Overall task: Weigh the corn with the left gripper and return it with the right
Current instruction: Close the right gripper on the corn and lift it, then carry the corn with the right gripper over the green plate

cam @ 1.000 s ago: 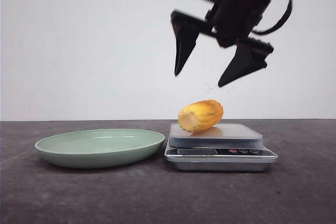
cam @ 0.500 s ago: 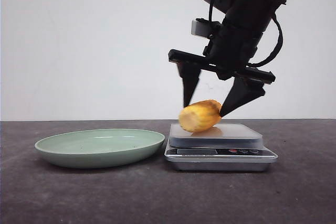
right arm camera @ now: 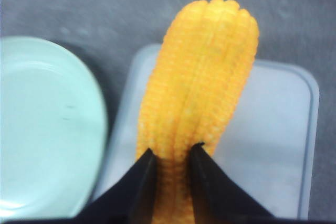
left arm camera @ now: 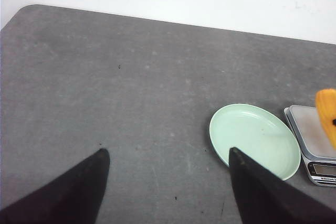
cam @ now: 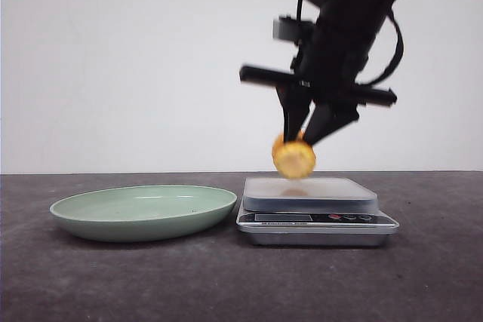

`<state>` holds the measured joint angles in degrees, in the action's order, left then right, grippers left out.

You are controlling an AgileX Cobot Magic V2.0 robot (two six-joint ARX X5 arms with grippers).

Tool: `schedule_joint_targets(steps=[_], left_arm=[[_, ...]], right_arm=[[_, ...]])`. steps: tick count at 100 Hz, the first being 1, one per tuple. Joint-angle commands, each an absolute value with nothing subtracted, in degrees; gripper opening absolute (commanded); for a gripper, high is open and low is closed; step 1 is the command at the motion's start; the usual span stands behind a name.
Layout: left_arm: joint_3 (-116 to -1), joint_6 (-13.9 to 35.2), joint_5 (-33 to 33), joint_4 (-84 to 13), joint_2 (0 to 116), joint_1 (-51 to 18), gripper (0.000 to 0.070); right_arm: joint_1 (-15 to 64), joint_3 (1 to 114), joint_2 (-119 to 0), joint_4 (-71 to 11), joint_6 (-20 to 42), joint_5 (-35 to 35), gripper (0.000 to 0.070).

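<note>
Evidently the weighing half is finished, judged from the layout: the table [cam: 90, 284] carries the green plate [cam: 143, 213] and, just beside it, the scale [cam: 317, 220], whose platform is bare, while the corn [cam: 294, 158] is held in the air just above that platform. What is left is the return: the cob is yet to be carried across and set down, presumably on the plate, which is seen to hold nothing.

The right gripper [cam: 304, 135] is seen clamped on the corn, its two fingers pressed close together against the cob's upper side. The left gripper [left arm camera: 168, 182] is parked well apart from the scale, with its fingers spread wide over bare tabletop and nothing between them.

In the front view the gap between cob and platform is shown, though the grip itself is blurred. In the right wrist view the pinch is made plain: both fingertips [right arm camera: 197, 153] are dug into the kernel rows near one end of the cob, and most of its length is left projecting unsupported beyond them. Only in the left wrist view is the plate's whole interior laid open.
</note>
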<state>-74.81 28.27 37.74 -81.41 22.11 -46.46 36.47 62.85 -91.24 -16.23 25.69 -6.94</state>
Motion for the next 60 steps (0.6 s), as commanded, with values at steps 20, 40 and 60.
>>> schedule_joint_targets(steps=[20, 40, 60], left_arm=[[-75.46, 28.60, 37.98, -82.67, 22.35, -46.85, 0.0429], [-75.46, 28.80, 37.95, -82.67, 22.35, -46.85, 0.0429], [-75.46, 28.84, 37.95, -82.67, 22.35, -46.85, 0.0429]], right_arm=[[43.79, 71.70, -87.33, -16.95, 21.50, -6.15, 0.0000], [48.99, 75.18, -91.92, -13.63, 22.15, -6.50, 0.0000], [50.54, 76.99, -99.24, -11.40, 22.30, -6.52, 0.0000]])
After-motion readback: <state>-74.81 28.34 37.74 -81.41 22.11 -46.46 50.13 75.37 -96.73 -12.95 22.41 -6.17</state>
